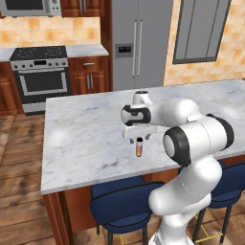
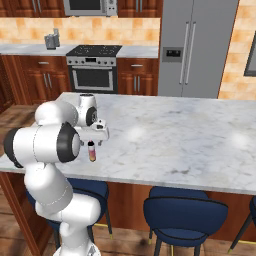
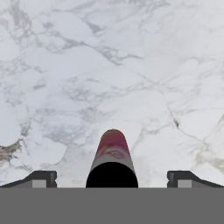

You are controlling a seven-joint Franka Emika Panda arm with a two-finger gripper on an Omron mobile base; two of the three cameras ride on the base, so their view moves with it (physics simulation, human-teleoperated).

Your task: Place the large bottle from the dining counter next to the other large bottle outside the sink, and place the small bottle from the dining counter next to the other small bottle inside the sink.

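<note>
The short slim bottle with a pale orange-pink body and dark cap point(image 1: 139, 147) stands upright on the white-grey veined marble dining counter point(image 1: 86, 139), toward its near edge above the blue stools point(image 1: 125, 203). The white arm's two-finger gripper point(image 1: 138, 136) hangs directly over it, pointing straight down, its jaws spread wide and holding nothing. In the hand view the bottle's dark cap point(image 3: 112, 175) sits midway between the two dark fingertips point(image 3: 41, 178), with clear marble on either side, so the alignment looks good.

The step in hand appears to be the pick-up of the small bottle. To do it well, the gripper should descend straight down without drifting sideways, keeping the cap centred so neither finger clips it and tips the narrow bottle over. The fingers should pass below the cap and close on the body, where the grip is likely surer. Closing should be gentle and even, and the lift vertical, since the bottle is slim and stands near the counter's edge.
</note>
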